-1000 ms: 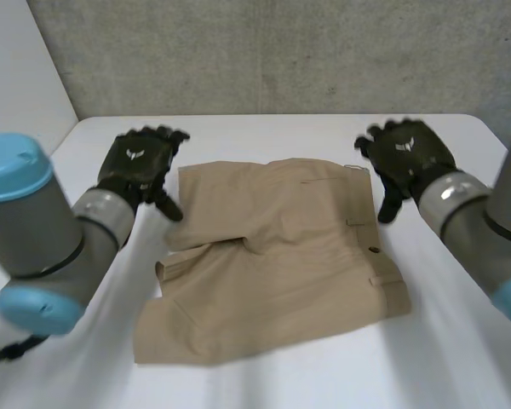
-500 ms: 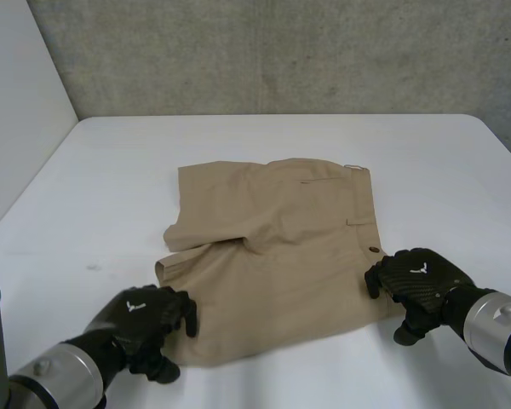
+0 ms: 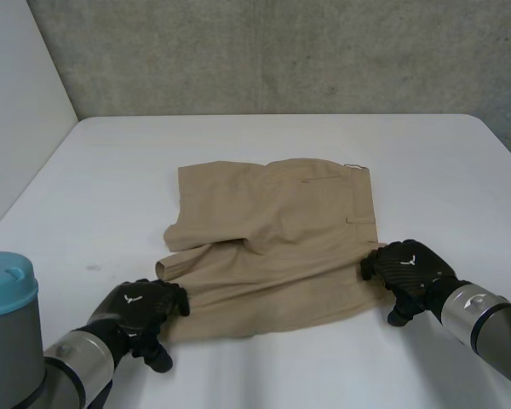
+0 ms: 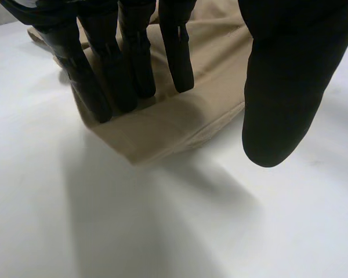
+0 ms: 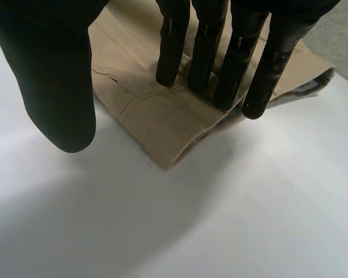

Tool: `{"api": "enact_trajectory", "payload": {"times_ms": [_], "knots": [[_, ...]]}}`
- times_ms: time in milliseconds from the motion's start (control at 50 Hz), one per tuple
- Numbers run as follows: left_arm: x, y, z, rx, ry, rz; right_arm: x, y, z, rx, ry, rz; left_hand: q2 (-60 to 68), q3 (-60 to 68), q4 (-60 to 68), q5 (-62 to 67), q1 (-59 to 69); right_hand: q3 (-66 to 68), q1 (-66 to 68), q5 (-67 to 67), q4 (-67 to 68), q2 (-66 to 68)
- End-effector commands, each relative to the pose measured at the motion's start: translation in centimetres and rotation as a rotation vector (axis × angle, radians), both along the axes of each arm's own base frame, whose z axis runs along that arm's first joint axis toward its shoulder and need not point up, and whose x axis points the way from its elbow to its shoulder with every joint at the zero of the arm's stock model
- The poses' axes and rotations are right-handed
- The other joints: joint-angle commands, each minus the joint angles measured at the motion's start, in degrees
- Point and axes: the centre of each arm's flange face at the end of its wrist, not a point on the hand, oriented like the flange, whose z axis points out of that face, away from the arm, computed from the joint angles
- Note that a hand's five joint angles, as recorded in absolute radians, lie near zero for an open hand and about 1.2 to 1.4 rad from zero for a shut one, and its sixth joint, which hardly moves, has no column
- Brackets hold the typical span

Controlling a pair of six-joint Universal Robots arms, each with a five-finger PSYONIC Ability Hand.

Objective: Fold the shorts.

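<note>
- The shorts [image 3: 281, 243] lay in the middle of the table [image 3: 111, 170], near leg pushed up into folds, waistband to the right.
- Your left robot hand [image 3: 140, 308] rested straight fingers on the near-left hem corner, thumb clear of the cloth; your right robot hand [image 3: 409, 268] did likewise on the near-right waistband corner.
- Grasp stage: next, you would pinch both corners and carry them to the far edge.

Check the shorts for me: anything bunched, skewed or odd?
Yes: on the shorts, the near leg is bunched into folds between the hands, and the far leg's hem overlaps the near leg at the left side. The left hand and right hand each rest straight fingers on a near corner, thumbs off the cloth. No damage seen.
</note>
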Motion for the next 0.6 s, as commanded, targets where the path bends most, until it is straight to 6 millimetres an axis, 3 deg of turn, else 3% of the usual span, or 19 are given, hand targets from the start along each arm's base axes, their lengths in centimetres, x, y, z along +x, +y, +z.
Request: {"api": "enact_trajectory", "payload": {"times_ms": [20, 300, 500, 600], "knots": [[-0.4, -1.0, -0.8, -0.008, 0.001, 0.005, 0.2, -0.5, 0.0, -0.030, -0.003, -0.005, 2.6, 2.0, 2.9, 3.1, 1.9, 9.3, 13.4, 8.9, 9.3, 8.5], [-0.6, -2.5, -1.4, -0.044, -0.012, 0.043, 0.9, -1.2, -1.0, -0.045, 0.027, -0.017, 3.3, 2.7, 3.6, 3.7, 2.5, 18.7, 22.8, 18.3, 18.7, 18.0], [-0.7, -2.9, -1.3, -0.083, -0.027, 0.030, 1.1, -1.9, -0.6, -0.087, 0.018, -0.017, 5.3, 4.7, 5.6, 5.7, 4.5, 48.5, 52.7, 48.2, 48.6, 47.8], [-0.8, -3.1, -1.4, -0.103, -0.029, 0.024, 1.2, -1.9, -0.4, -0.095, 0.019, -0.020, 8.0, 7.4, 8.3, 8.4, 7.2, 48.6, 52.7, 48.2, 48.6, 47.9]]}}
